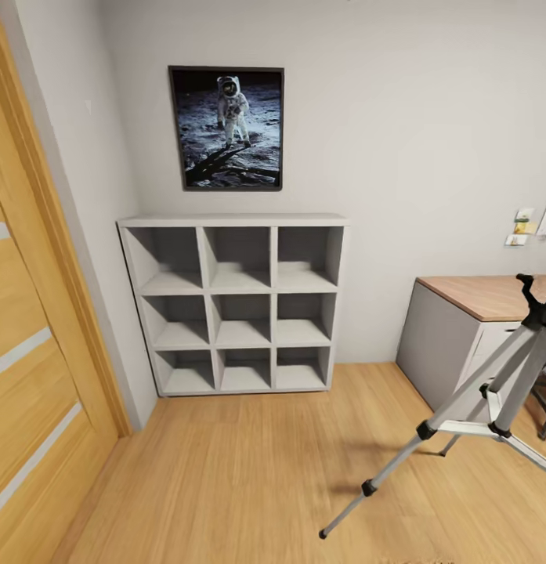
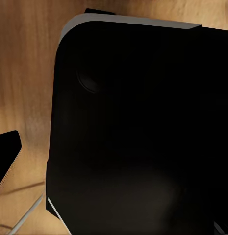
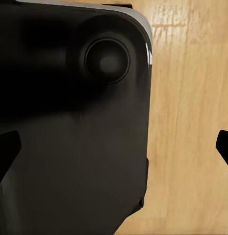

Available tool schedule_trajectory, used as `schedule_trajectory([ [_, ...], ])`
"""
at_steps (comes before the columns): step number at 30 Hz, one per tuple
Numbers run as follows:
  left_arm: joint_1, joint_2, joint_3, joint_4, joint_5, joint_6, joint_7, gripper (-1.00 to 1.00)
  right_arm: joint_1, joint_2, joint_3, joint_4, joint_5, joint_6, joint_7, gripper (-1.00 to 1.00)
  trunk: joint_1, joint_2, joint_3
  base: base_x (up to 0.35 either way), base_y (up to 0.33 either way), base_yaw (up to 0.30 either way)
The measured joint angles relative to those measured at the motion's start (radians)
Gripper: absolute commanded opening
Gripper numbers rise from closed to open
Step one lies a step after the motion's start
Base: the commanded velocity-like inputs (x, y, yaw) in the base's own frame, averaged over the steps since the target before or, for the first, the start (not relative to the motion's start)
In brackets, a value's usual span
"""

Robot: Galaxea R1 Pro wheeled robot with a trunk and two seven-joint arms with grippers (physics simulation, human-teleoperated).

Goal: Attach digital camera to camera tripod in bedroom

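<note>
Bedroom floor (image 1: pixel 249 470) ahead, camera tripod (image 1: pixel 492 392) at right beside the worktop (image 1: pixel 484 294); finger state I cannot tell. Best swing right, centring the tripod.

No readable text, label, brand or number appears anywhere; the small notes (image 1: pixel 524 227) on the wall above the desk (image 1: pixel 492 296) are too blurred to read.

The tripod (image 1: pixel 492 395) has silver legs with black joints, black feet and a black head. The shelf unit (image 1: pixel 235 304) is plain grey, the walls pale grey. The floor (image 1: pixel 241 478) is light wood planks; the door (image 1: pixel 30 337) is honey wood with pale stripes. The desk (image 1: pixel 492 296) has a wood top.
</note>
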State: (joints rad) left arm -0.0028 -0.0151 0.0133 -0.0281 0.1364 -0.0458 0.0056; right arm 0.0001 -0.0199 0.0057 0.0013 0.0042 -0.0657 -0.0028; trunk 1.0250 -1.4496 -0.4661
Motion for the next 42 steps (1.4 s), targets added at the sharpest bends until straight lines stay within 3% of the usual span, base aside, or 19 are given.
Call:
schedule_trajectory([
  [9, 0.0, 0.0, 0.0, 0.0, 0.0, 0.0, 0.0, 1.0, 0.0, 0.0, 0.0, 0.0, 0.0, 0.0, 0.0, 1.0, 0.0, 0.0, 0.0, 0.0, 0.0, -0.206],
  [35, 0.0, -0.001, 0.0, 0.0, 0.0, 0.0, 0.0, 1.0, 0.0, -0.005, 0.001, 0.0, 0.003, 0.001, 0.001, 1.0, 0.0, 0.0, 0.0, 0.0, 0.002, -0.004],
  [42, 0.0, -0.001, 0.0, 0.0, 0.0, 0.001, 0.0, 1.0, 0.0, -0.005, 0.001, 0.0, 0.003, 0.0, 0.001, 1.0, 0.0, 0.0, 0.0, 0.0, 0.16, 0.0],
])
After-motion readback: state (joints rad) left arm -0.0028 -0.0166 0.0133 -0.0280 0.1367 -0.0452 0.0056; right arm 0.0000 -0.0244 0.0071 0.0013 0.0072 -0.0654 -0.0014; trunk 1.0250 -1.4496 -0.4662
